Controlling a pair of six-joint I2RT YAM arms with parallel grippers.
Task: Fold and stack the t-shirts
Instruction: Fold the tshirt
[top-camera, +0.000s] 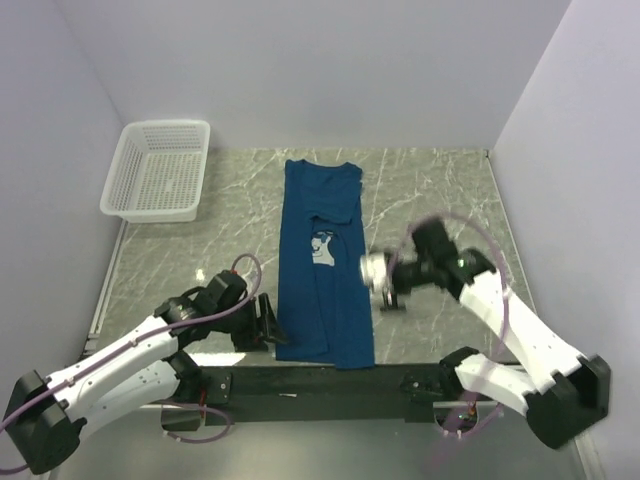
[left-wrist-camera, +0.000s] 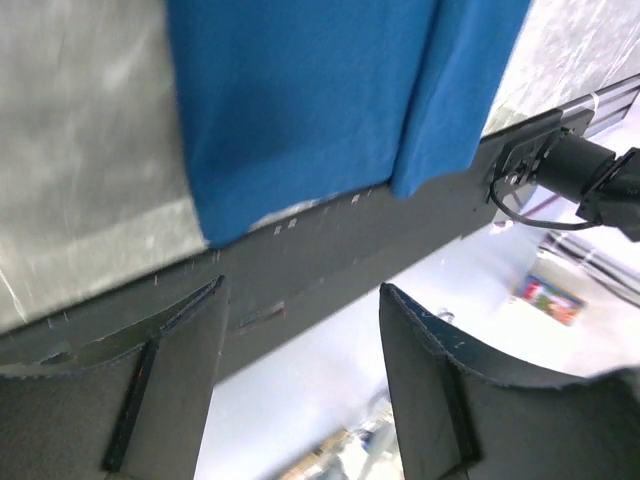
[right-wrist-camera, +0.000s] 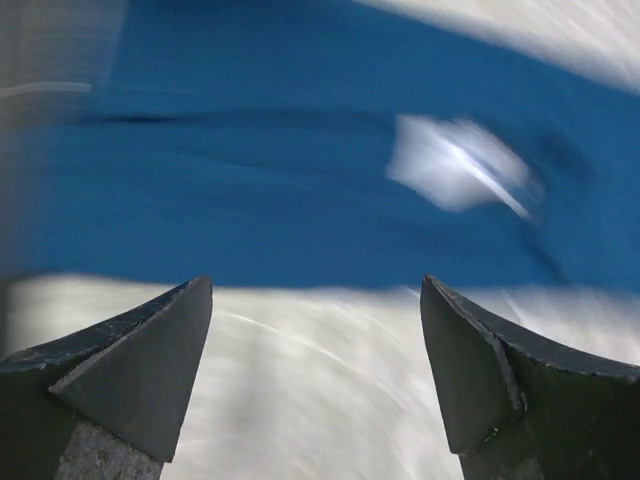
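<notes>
One navy t-shirt (top-camera: 320, 270) lies down the middle of the worktop (top-camera: 430, 190), collar at the far end and hem reaching the black rail (top-camera: 300, 380) at the near edge. Both sides look folded in, so it is a long narrow strip with the pale print (top-camera: 322, 248) facing up. The lengthwise fold looks done. The crosswise folds are not yet made, and no stack is in view.

The left pincer (top-camera: 268, 322) sits just beside the near left corner, jaws apart and empty. The right pincer (top-camera: 390, 298) hovers just off the right edge, jaws wide, nothing between them. The white lattice basket (top-camera: 157, 170) sits well apart at far left.
</notes>
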